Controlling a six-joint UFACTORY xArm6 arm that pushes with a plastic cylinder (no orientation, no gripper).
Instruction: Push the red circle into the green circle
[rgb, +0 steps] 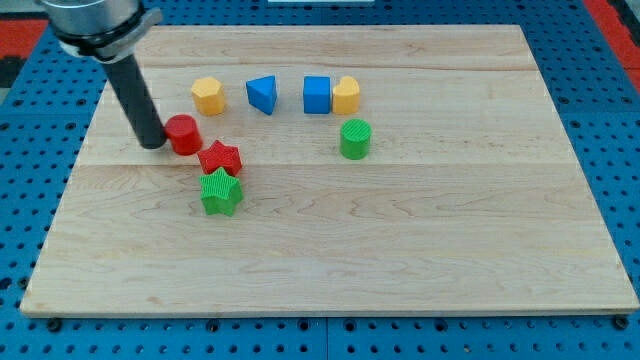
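Observation:
The red circle sits at the board's left. My tip rests right against its left side, touching or nearly so. The green circle stands well to the right of it, at about the same height in the view. A red star lies just to the lower right of the red circle, close to it. A green star sits directly below the red star.
A yellow hexagon-like block, a blue triangle, a blue cube and a yellow block form a row near the view's top. The wooden board lies on a blue pegboard.

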